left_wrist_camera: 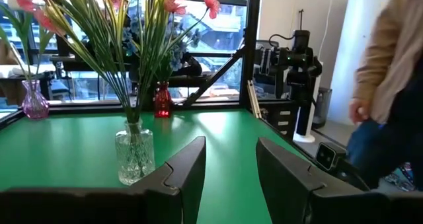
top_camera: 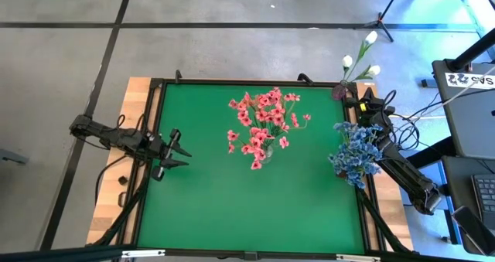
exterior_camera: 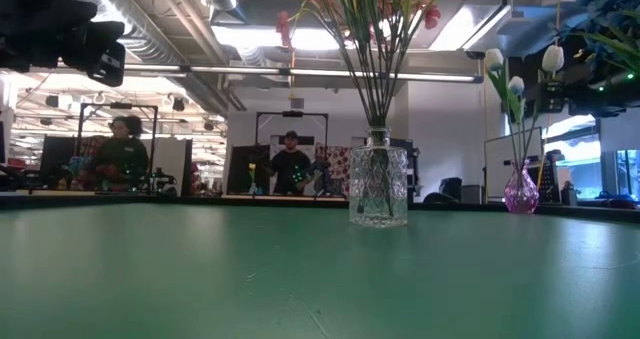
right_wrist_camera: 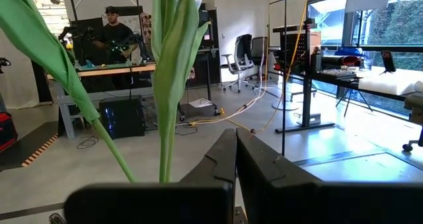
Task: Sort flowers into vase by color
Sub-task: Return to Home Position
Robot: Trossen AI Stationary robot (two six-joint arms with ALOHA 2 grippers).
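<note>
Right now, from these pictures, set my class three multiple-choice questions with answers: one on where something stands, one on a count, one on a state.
1. Where does the clear cut-glass vase of pink flowers stand? A. near the middle of the green mat B. at its left edge C. on the floor
2. How many white buds rise from the small purple glass vase? A. one B. three C. five
3. The left end effector is: A. open B. shut on a stem C. shut, empty
Answers: 1 A, the high view shows it mid-mat; 2 B, three buds show; 3 A, its jaws stand apart.
</note>
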